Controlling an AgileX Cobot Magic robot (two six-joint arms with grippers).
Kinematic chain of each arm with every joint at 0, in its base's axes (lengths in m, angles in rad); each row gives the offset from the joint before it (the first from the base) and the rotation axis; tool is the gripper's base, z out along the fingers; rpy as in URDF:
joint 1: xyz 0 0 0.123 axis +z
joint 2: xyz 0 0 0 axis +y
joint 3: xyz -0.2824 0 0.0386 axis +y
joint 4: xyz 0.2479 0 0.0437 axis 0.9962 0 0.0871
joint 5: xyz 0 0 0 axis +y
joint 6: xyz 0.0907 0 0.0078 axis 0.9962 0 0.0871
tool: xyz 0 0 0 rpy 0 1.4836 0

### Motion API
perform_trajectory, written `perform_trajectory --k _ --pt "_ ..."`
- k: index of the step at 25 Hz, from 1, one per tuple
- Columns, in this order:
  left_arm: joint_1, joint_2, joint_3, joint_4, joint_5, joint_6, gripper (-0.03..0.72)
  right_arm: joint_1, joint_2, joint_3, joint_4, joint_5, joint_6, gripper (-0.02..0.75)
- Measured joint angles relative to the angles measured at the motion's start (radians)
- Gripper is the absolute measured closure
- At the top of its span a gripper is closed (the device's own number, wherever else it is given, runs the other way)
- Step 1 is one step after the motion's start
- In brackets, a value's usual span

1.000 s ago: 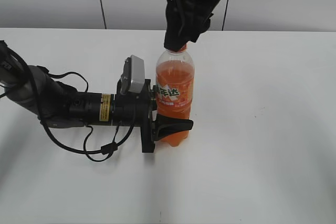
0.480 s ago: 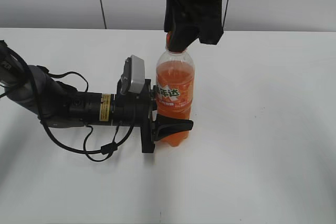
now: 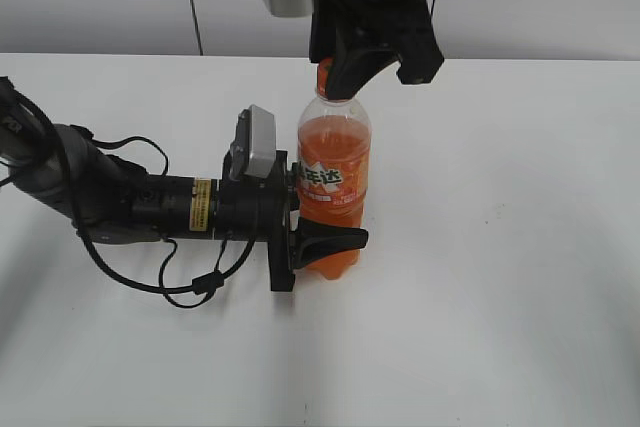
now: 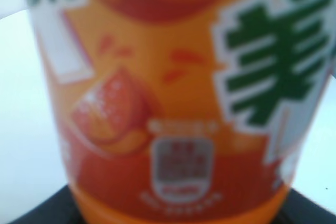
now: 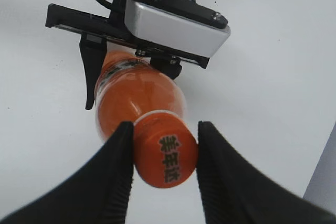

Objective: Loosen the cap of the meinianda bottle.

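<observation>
The meinianda bottle (image 3: 333, 187) stands upright near the middle of the white table (image 3: 520, 247), held low on its body by the left gripper (image 3: 318, 243), whose black fingers (image 3: 335, 240) wrap the base just below the label. The left wrist view shows only the blurred label filling the frame, so contact pressure there cannot be judged. The right gripper (image 5: 164, 167) hangs from above with its two ribbed pads (image 5: 113, 174) on opposite sides of the cap (image 5: 167, 157). The left pad touches the ribbed side; a thin sliver seems to remain at the right pad, so whether the grip is fully seated cannot be told. Principal risks: if the pads bear unevenly on the cap, a twist is likely to slip over the ribs without turning it. If the left gripper's hold on the smooth, rounded lower body is too light, the whole bottle could rotate with the cap, and nothing would loosen. The hold sits low and the torque is applied at the top, so an off-axis twist could tilt or topple the bottle. Excess squeeze on the thin plastic could deform it.
</observation>
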Motion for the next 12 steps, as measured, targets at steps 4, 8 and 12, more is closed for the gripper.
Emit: perform_trajectory --k 4,8,12 --pt "0.000 0.000 0.000 0.000 0.000 0.000 0.297 0.000 0.000 0.000 0.000 0.000 -0.003 0.467" --pt "0.000 0.000 0.000 0.000 0.000 0.000 0.297 0.000 0.000 0.000 0.000 0.000 -0.002 0.467" --pt "0.000 0.000 -0.001 0.000 0.000 0.000 0.297 0.000 0.000 0.000 -0.001 -0.002 0.021 0.417"
